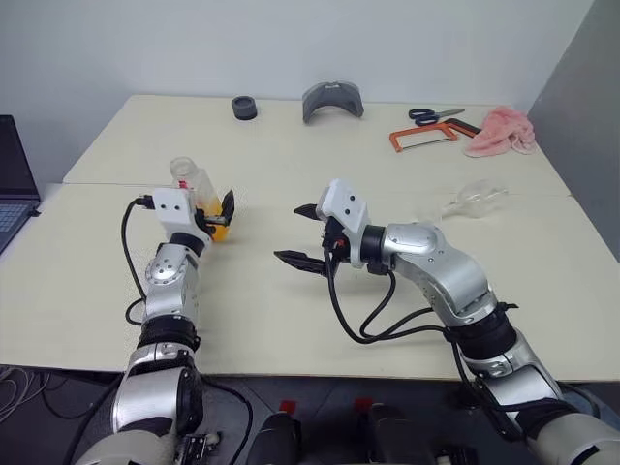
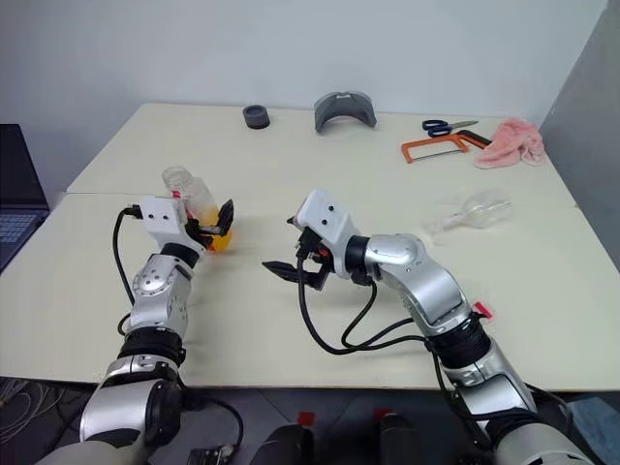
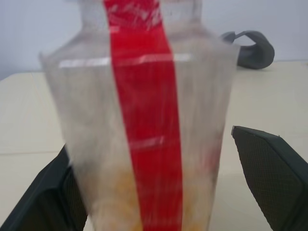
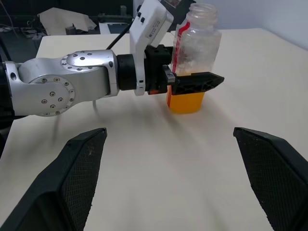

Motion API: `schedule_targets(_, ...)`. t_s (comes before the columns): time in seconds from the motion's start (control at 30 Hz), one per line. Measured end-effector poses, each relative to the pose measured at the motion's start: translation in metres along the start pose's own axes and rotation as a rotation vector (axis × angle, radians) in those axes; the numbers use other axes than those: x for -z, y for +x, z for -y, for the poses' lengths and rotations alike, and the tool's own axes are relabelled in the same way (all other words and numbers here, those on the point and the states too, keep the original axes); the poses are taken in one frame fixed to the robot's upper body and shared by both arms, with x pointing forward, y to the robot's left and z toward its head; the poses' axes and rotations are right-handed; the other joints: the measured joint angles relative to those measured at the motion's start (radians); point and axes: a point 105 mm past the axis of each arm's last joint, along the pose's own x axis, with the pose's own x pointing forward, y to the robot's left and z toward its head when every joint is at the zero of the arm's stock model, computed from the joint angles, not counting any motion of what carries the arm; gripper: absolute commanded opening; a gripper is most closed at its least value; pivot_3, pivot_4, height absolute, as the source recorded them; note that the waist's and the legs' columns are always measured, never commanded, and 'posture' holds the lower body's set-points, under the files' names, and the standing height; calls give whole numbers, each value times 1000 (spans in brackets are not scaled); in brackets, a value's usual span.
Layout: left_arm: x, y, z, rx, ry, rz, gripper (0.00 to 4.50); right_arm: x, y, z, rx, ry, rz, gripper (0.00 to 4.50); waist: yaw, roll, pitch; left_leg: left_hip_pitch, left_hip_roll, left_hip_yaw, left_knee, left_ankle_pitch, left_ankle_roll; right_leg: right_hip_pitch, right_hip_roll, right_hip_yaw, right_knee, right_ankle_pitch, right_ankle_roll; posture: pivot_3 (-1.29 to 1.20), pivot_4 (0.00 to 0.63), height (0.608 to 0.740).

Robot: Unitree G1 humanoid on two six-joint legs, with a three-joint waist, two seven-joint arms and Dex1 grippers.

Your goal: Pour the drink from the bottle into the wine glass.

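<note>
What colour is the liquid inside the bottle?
Orange-yellow drink low in the bottle; the right wrist view shows it best.

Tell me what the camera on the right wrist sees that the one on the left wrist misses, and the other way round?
The right wrist view takes in the whole bottle standing on the table with no cap on its open neck, the orange drink filling its lower part, the left gripper open around it, and the right gripper's own black fingers spread wide. The left wrist view, pressed close, shows the bottle's red label strip in detail and a grey curved object further back. Both share the bottle, the drink and the left gripper's fingers.
</note>
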Motion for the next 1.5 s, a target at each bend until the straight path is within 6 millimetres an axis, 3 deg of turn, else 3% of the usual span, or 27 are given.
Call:
schedule_targets(0.23, 8, -15, -5, -31, 13, -32, 4476, 9, -12, -5, -10, 17, -25, 4500, 1, 0, 0, 0, 0, 0, 0, -1, 1, 0, 0, 0, 0, 0, 0, 0, 150, 740)
schedule_targets(0.6, 17, -44, -2, -46, 25, -79, 4476, 39, -47, -7, 40, 77, -105, 4500, 2, 0, 0, 1, 1, 0, 0, -1, 1, 1, 0, 0, 0, 0, 0, 0, 150, 740)
schedule_targets(1.23, 23, -94, 24, 207, 148, -168, 4476, 63, -85, -24, 91, 163, -181, 4500, 9, 0, 0, 3, 1, 0, 0, -1, 2, 5, 0, 0, -3, 0, 0, 0, 150, 740)
schedule_targets(1.43, 19, -105, 40, 374, 147, -168, 4476, 74, -104, -23, 208, 394, -138, 4500, 10, 0, 0, 3, 2, 1, -1, -1, 2, 6, 0, 1, -4, 0, 0, 0, 150, 740)
schedule_targets(1.5, 17, -107, 53, 466, 119, -170, 4476, 74, -111, -11, 303, 511, -81, 4500, 10, 0, 0, 3, 2, 1, -1, -1, 2, 6, 1, 0, -3, 0, 0, 0, 150, 740)
